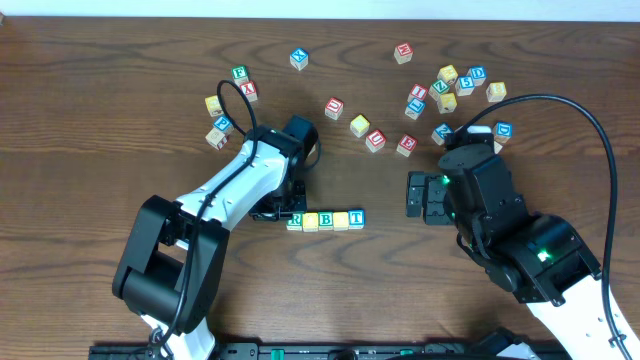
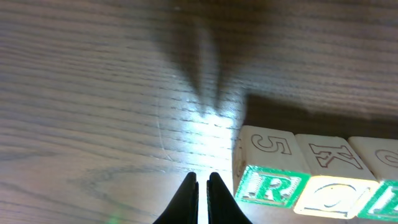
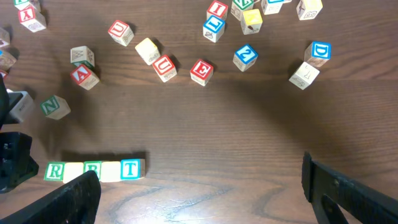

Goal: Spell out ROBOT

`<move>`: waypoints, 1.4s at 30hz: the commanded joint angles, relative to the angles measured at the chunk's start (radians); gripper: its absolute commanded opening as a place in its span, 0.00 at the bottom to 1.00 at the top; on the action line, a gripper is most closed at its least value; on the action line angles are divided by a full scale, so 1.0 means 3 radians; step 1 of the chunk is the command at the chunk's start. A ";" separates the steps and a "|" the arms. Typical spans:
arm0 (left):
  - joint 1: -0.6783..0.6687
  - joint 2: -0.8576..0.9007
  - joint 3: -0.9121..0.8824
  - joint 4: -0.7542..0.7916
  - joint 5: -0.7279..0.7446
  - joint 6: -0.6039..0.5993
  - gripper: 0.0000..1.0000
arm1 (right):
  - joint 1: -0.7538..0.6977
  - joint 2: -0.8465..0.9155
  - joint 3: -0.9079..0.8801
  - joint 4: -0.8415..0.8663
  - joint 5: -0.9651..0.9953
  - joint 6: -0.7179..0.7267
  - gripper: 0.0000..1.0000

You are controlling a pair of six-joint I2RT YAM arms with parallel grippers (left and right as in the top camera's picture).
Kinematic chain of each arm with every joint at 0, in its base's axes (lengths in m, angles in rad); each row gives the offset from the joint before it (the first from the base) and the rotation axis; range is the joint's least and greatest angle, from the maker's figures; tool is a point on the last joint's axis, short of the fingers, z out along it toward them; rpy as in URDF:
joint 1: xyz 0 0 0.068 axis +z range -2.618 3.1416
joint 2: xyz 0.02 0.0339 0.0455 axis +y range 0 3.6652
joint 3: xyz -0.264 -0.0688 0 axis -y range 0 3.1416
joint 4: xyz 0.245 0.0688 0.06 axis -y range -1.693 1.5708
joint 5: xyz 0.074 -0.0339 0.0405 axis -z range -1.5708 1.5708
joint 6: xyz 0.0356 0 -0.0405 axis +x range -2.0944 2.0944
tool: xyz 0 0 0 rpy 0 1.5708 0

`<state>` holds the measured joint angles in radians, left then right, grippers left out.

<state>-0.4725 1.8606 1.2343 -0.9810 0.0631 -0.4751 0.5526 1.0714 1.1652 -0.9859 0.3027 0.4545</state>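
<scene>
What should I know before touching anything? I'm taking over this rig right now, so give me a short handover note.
Left gripper: shut, empty, low beside the R block at the row's end.
Right gripper: open, empty, away from the row.
Done: five blocks in line, reading R, yellow, B, yellow, T. The second block looks like O; the fourth block I cannot read.
Left: confirm both yellow letters, then pull the arms back.
Spare blocks lie scattered farther back.

Left jaws pressed together — right jaws apart
</scene>
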 commanded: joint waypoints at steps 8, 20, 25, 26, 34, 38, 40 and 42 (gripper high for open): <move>0.0000 -0.0048 0.0045 -0.0019 0.0215 0.0022 0.07 | -0.0013 -0.0011 -0.0011 -0.0006 0.0014 -0.0023 0.99; 0.0005 -0.0048 -0.0045 0.0095 0.0150 0.0121 0.07 | -0.0013 -0.0011 -0.0011 -0.0006 0.0014 -0.0023 0.99; 0.0019 -0.0048 -0.0045 0.0127 0.0125 0.0121 0.07 | -0.0013 -0.0011 -0.0011 -0.0006 0.0014 -0.0023 0.99; 0.0019 -0.0048 -0.0045 0.0131 0.0123 0.0121 0.07 | -0.0013 -0.0011 -0.0011 -0.0006 0.0014 -0.0023 0.99; 0.0019 -0.0048 -0.0043 0.0131 0.0114 0.0121 0.07 | -0.0013 -0.0011 -0.0011 -0.0006 0.0014 -0.0023 0.99; 0.0019 -0.0048 -0.0043 0.0108 0.0114 0.0121 0.07 | -0.0013 -0.0011 -0.0011 -0.0006 0.0014 -0.0023 0.99; 0.0019 -0.0048 -0.0043 0.0093 0.0114 0.0121 0.07 | -0.0013 -0.0011 -0.0011 -0.0005 0.0014 -0.0023 0.99; 0.0019 -0.0048 -0.0043 0.0070 0.0114 0.0122 0.07 | -0.0013 -0.0011 -0.0011 -0.0005 0.0014 -0.0023 0.99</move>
<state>-0.4721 1.8606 1.2327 -0.9466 0.1135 -0.4450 0.5526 1.0714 1.1652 -0.9859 0.3027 0.4545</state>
